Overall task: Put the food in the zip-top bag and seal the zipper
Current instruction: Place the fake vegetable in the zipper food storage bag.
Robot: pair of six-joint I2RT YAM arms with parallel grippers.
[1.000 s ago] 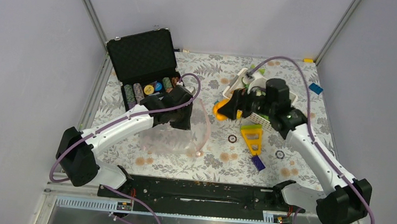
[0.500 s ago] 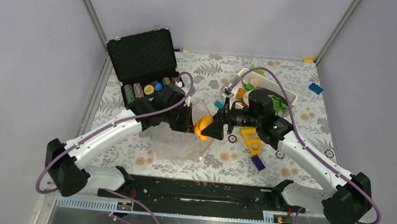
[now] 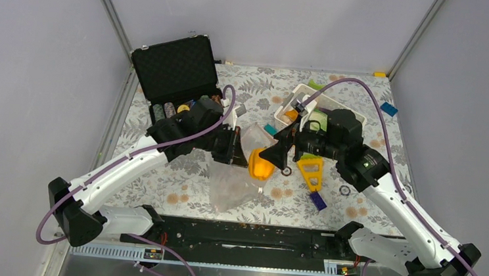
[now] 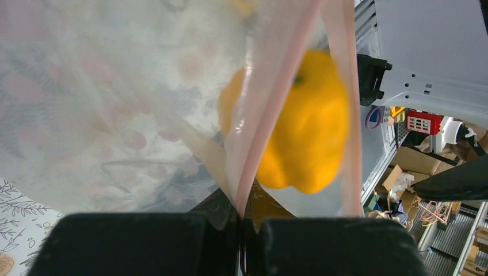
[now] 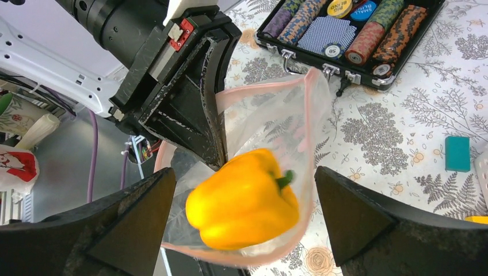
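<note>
Left gripper is clamped on the zipper of the one bag, lifting its mouth. Right gripper gapes wide; the one pepper sits between its fingers, touching neither, at the bag's mouth. One basket, one chip case, two blue blocks, one yellow block. Floral cloth, grey walls.

The left arm and right arm had smooth white shells, black joints and blocky black bases. A purple cable ran along each. The right claw had broad matte-black wedge fingers; a small red tab marked the left claw.
</note>
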